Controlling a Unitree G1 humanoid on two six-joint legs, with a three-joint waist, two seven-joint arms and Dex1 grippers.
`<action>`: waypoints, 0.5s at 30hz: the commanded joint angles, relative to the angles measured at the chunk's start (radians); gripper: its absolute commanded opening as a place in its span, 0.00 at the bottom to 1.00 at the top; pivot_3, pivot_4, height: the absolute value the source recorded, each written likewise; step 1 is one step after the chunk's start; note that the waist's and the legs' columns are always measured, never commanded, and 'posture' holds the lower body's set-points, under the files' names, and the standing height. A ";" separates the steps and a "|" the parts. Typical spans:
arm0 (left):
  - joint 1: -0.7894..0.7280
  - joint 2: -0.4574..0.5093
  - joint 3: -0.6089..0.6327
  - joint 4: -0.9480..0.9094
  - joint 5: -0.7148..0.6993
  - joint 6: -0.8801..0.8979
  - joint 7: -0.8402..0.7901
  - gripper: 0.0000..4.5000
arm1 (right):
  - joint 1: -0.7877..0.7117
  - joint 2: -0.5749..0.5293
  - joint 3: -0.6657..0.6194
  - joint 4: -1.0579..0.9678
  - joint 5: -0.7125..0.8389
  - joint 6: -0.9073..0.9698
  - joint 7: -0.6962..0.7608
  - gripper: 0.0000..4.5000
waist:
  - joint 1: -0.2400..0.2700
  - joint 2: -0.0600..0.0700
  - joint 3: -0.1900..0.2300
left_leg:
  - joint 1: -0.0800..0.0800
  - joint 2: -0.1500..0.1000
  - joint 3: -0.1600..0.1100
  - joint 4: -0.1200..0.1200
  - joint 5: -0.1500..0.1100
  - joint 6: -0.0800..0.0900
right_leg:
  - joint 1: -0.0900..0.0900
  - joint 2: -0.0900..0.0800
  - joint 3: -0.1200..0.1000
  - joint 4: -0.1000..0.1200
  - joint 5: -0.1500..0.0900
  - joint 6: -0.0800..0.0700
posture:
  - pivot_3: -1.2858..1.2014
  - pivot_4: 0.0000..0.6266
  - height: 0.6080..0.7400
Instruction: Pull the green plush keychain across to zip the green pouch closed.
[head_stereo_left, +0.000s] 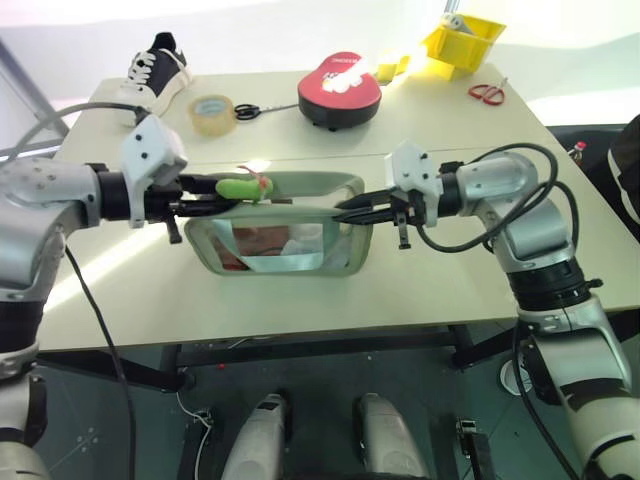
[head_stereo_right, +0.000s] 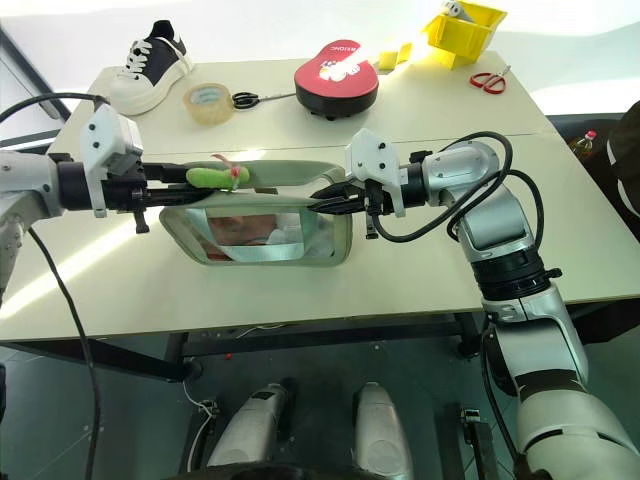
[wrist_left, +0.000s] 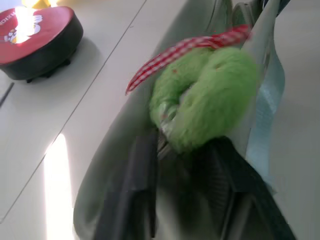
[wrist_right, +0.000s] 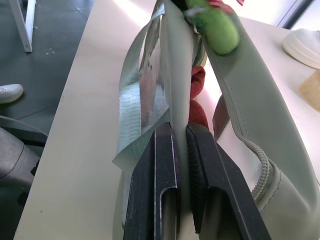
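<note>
Pale bench (head_stereo_left: 140, 300) carrying, at its middle, the green pouch (head_stereo_left: 340, 262), with a red oval case (head_stereo_left: 340, 88), tape roll (head_stereo_left: 212, 113) and sneaker (head_stereo_left: 155, 70) well beyond the pouch. The right tool (wrist_right: 181, 145) is clamped on the pouch's upper edge at one end. At the opposite end the left tool (head_stereo_left: 222, 201) grips the pouch's top edge, just below the green plush keychain.

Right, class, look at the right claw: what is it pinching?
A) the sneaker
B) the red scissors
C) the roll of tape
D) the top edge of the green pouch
D: in the right wrist view the right claw has its two black fingers pressed on the thin top edge of the green pouch, with no gap left.
</note>
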 joint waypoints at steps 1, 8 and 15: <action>-0.077 0.029 0.056 0.049 0.009 0.014 0.005 0.71 | -0.024 -0.012 -0.021 -0.018 0.007 -0.010 -0.004 0.00 | 0.000 0.000 0.000 | 0.000 0.000 0.000 0.000 0.000 0.000 | 0.000 0.000 0.000 0.000 0.000 0.000 | 0.52 0.24 1.00; -0.039 0.153 0.143 0.044 -0.058 0.115 -0.089 0.99 | -0.028 -0.017 -0.027 -0.003 0.007 -0.016 -0.007 0.00 | -0.006 0.000 0.000 | 0.000 0.000 0.000 0.000 0.000 0.000 | -0.001 0.001 0.000 0.001 0.000 0.000 | 0.52 0.24 1.00; 0.246 0.154 0.189 -0.156 -0.090 0.171 -0.069 0.99 | -0.042 -0.011 -0.018 0.022 0.002 -0.028 -0.004 0.00 | -0.002 0.000 0.000 | 0.000 0.002 -0.001 0.000 0.000 0.000 | 0.000 0.001 0.000 0.001 0.000 0.000 | 0.52 0.24 1.00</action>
